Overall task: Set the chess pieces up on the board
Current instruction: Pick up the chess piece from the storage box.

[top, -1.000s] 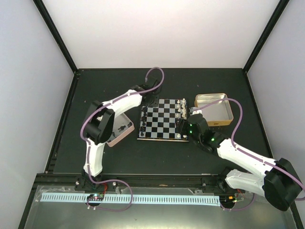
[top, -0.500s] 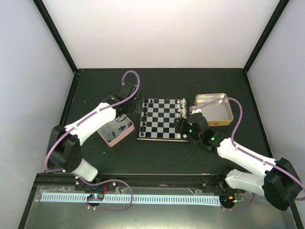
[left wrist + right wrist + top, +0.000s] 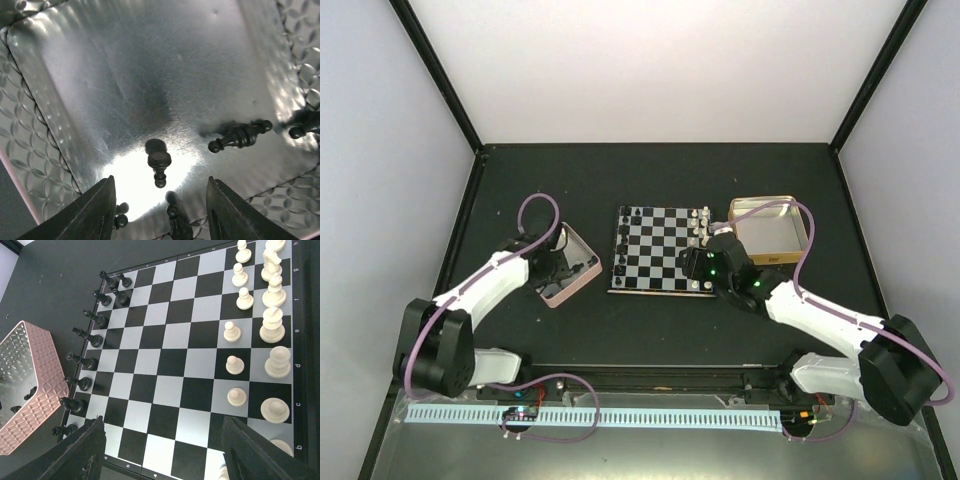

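Note:
My left gripper (image 3: 558, 266) hovers inside the pink-rimmed tin (image 3: 582, 250), its jaws open around nothing. Below it in the left wrist view, several black chess pieces lie on the tin's shiny floor: a pawn (image 3: 158, 162) between my fingertips (image 3: 97, 207), a taller piece (image 3: 240, 136) on its side to the right, and another (image 3: 178, 222) at the bottom edge. The board (image 3: 658, 262) carries a file of black pieces (image 3: 88, 337) along its left edge. Open and empty, my right gripper (image 3: 167, 455) hangs over the board's near squares.
White pieces (image 3: 272, 325) stand in two files on the board's right side. A gold-rimmed tin (image 3: 790, 245) sits right of the board, partly behind my right arm. In the right wrist view the pink tin's wall (image 3: 37, 395) is close to the board's left corner.
My left arm swung back from the board's far left corner to the pink tin, and its jaws spread wider. My right gripper shifted slightly left over the board.

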You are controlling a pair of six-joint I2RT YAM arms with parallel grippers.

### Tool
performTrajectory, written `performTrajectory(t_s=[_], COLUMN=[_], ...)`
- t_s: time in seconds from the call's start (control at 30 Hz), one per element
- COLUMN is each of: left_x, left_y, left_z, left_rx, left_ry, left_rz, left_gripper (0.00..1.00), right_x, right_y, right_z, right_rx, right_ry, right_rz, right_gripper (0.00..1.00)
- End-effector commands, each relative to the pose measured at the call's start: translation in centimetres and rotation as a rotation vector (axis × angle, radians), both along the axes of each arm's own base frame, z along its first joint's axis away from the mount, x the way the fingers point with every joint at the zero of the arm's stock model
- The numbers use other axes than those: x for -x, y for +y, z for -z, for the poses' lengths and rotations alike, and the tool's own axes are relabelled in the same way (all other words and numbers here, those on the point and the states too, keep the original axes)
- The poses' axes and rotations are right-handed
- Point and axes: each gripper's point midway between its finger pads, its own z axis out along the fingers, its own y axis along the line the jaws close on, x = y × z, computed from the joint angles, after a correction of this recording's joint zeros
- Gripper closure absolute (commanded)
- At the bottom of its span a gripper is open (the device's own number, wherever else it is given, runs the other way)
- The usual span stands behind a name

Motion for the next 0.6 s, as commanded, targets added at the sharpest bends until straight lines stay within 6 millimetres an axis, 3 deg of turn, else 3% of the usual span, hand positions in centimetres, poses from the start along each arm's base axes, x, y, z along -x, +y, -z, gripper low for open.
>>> performTrajectory(t_s=[0.0, 0.17, 0.4, 0.57], left_x=[0.0, 0.3, -0.5, -0.6], left_y=[0.1, 0.5, 0.2, 0.1], left_z=[1.3, 3.2, 4.2, 4.9], left_rx=[0.042, 0.044, 0.078, 0.084], left_ry=[0.039, 0.103, 0.113, 0.144], left_rz=[-0.048, -0.064, -0.062, -0.059], left_gripper=[0.51, 0.55, 0.63, 0.76], right_x=[-0.8, -0.8, -0.9, -1.0], right_y=[0.7, 0.5, 0.4, 0.2], right_z=[-1.6, -1.8, -1.8, -2.1], right_rx=[-0.031, -0.021, -0.013, -0.01], right_ry=[-0.034, -0.042, -0.043, -0.049], right_rz=[-0.01, -0.005, -0.004, 0.008], right_gripper=[0.36, 0.36, 0.36, 0.36])
